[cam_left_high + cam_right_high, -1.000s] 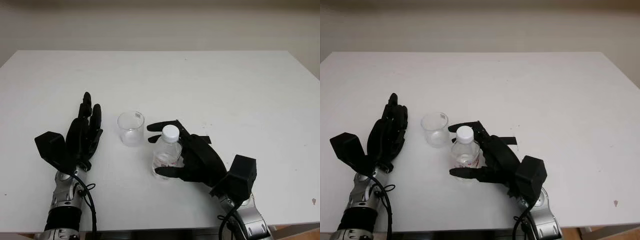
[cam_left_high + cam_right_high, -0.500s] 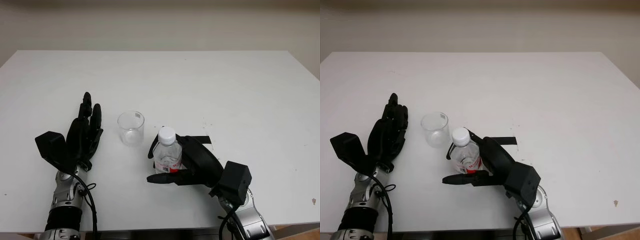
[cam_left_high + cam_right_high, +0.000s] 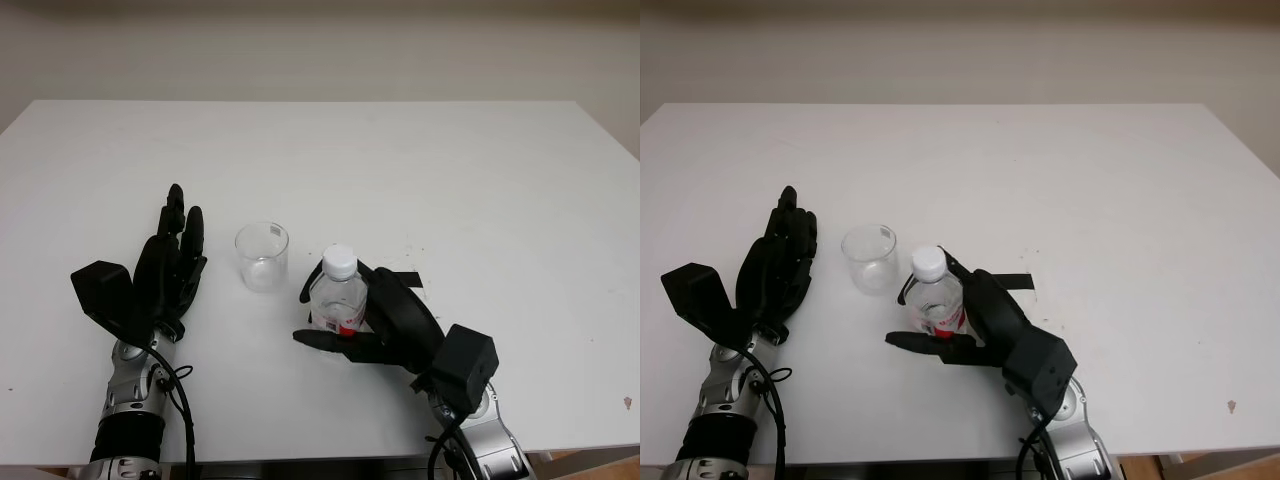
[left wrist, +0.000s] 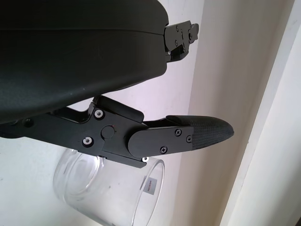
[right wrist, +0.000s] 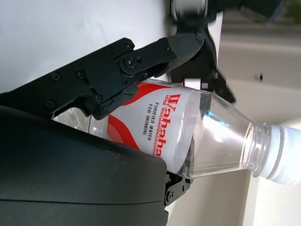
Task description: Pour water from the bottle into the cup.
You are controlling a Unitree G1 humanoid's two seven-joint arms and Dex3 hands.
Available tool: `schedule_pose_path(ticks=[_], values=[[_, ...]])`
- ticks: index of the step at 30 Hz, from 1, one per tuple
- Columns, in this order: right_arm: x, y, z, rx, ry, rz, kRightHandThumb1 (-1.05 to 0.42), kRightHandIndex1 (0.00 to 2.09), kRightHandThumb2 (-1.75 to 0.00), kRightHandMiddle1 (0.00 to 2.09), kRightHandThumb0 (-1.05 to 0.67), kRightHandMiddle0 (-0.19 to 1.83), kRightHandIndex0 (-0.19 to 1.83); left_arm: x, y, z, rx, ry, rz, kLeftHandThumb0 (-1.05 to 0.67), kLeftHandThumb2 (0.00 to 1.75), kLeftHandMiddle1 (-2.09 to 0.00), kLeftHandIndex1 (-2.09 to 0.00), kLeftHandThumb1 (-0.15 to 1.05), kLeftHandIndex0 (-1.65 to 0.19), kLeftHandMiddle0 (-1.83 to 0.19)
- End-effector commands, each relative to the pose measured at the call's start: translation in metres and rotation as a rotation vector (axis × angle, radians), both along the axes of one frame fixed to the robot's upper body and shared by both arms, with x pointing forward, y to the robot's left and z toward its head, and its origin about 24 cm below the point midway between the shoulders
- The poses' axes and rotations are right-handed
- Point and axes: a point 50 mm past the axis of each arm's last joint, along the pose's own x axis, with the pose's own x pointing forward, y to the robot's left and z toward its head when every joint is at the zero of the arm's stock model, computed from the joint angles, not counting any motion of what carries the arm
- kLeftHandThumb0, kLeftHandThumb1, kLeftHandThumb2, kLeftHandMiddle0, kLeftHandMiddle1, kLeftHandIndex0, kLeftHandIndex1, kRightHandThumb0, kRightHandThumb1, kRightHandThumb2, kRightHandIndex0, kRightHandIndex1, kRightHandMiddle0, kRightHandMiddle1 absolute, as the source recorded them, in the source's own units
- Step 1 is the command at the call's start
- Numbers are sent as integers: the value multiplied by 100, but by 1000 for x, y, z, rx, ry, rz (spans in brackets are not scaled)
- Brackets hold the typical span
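Both hands are matte black with smooth shells. The left hand (image 3: 170, 265) has a boxy black camera block at its wrist, a silver metal forearm section below, a black ribbed cuff, and a thin black cable looping alongside. The right hand (image 3: 385, 318) carries a like block and silver joint with a cable. Up close, the fingers (image 4: 188, 136) are flat jointed links with small screws and textured rounded tips.

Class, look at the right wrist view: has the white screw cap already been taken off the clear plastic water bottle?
No. The white screw cap sits on the neck of the clear plastic water bottle, which the right hand grips.
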Motion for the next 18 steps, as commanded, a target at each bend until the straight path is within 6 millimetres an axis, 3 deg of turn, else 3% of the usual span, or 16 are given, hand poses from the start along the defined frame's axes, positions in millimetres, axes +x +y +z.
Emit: schedule_pose_path(ticks=[1,13,18], values=[[11,-1,16,29,-72,-28,-105,209,-40,209,-40,158,183,-1,3,0,5,5,3,-73,46,-5,-5,105,18,17],[80,-22,65,-10,-262,-231,-105,209,-43,209,-31,157,183,-1,4,0,4,-1,-4,-73,45,-5,-5,105,18,17],[106,-25,75,-164,-328,-284,-105,209,-32,209,-32,137,161,-1,4,0,12,3,0,-74,45,-5,-5,105,18,17]])
